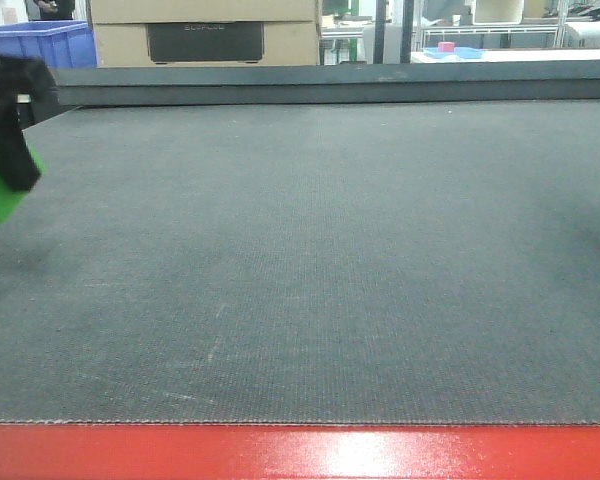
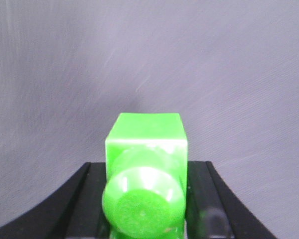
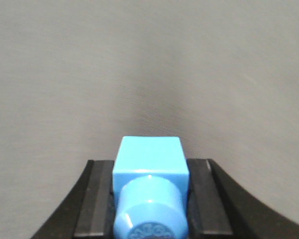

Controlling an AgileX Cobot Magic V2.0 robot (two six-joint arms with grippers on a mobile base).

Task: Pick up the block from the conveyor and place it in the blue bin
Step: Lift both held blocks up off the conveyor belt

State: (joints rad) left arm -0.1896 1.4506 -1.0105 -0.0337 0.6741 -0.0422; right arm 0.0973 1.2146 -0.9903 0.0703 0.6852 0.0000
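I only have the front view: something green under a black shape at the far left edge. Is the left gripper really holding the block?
Observer: Yes. In the left wrist view the green block sits clamped in the left gripper, its round stud facing the camera.
Operator: The right arm isn't in my view at all. What is it doing?
Observer: The right wrist view shows the right gripper shut on a blue block.
Operator: Is anything lying beyond the green one?
Observer: No, the left wrist view shows only bare conveyor past it.
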